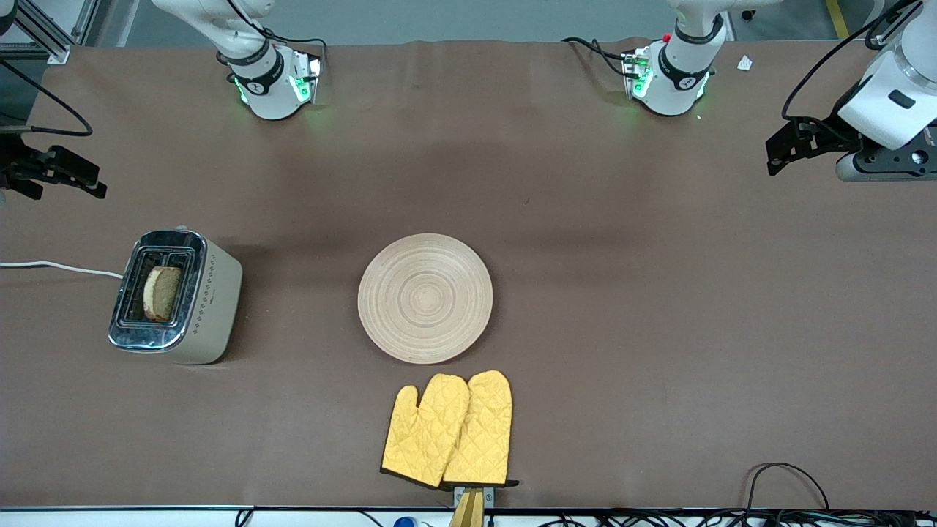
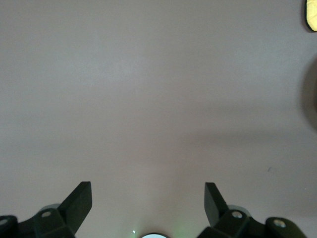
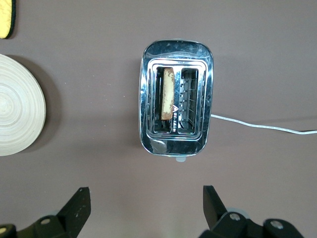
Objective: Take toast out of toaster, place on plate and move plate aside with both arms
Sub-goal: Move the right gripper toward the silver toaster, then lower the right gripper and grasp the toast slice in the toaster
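The toast (image 1: 162,293) stands upright in one slot of the silver toaster (image 1: 208,293) at the right arm's end of the table. It also shows in the right wrist view (image 3: 168,100). The pale wooden plate (image 1: 425,298) lies empty at the table's middle, and its edge shows in the right wrist view (image 3: 17,105). My right gripper (image 1: 91,183) hangs open and empty over bare cloth beside the toaster, with its fingertips wide apart (image 3: 146,208). My left gripper (image 1: 777,155) hangs open and empty over bare cloth at the left arm's end (image 2: 148,203).
A pair of yellow oven mitts (image 1: 448,430) lies nearer the front camera than the plate, at the table's front edge. A corner of a mitt shows in the left wrist view (image 2: 312,15). The toaster's white cord (image 1: 58,268) runs off the table's end.
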